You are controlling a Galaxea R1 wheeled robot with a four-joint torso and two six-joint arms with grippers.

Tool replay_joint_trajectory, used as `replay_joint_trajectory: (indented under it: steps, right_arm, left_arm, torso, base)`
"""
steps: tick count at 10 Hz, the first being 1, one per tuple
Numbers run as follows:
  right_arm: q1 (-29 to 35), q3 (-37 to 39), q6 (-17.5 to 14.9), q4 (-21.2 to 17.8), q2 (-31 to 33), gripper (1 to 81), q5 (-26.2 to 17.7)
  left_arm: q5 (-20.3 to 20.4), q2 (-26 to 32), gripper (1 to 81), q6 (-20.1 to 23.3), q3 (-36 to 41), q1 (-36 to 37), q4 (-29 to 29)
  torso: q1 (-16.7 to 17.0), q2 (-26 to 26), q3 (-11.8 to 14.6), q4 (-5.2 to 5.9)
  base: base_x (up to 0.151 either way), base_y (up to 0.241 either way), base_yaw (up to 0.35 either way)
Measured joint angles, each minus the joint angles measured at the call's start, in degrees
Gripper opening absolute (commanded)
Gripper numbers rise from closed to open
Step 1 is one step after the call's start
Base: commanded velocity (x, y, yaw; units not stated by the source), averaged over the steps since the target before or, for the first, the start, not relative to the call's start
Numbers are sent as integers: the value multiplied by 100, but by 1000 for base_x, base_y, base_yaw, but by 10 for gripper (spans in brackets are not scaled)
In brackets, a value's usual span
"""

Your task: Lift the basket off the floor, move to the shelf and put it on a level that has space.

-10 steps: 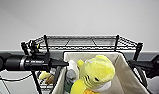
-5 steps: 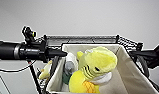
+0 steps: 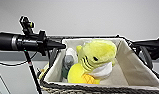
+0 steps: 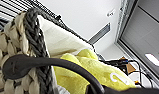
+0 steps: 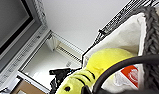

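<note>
- Sitting raised between both arms: basket (image 3: pixel 135 72), upright, opening upward, long axis running left to right across the view.
- Contents: yellow plush toy (image 3: pixel 95 62).
- Left arm (image 3: pixel 22 42), right arm (image 3: pixel 150 45): finger state cannot be told.

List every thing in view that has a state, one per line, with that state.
basket: off the floor, raised between both arms, level with the rack's top.
yellow plush toy: sitting inside the basket.
shelf: standing behind the basket.
left handle: sticking out from the basket's rim.
</note>
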State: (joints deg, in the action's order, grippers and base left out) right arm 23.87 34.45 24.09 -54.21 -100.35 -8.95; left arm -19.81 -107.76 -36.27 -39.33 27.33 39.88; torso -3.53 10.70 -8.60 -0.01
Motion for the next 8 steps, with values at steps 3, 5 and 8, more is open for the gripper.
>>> replay_joint_trajectory:
  steps: [3,5,8]
  right_arm:
    - [300,336,269,-6,-297,10,-210]
    - [527,510,416,-6,-304,10,-367]
    - [691,885,575,-6,-424,10,-660]
  left_arm:
    - [-172,-117,10,0,-232,246,185]
    - [-254,-179,10,-2,-402,496,400]
    - [-336,-222,10,-2,-712,538,538]
  torso:
    - [-2,0,-2,0]
    - [0,0,-2,0]
    - [-2,0,-2,0]
  base:
    - [0,0,0]
    - [0,0,0]
    - [0,0,0]
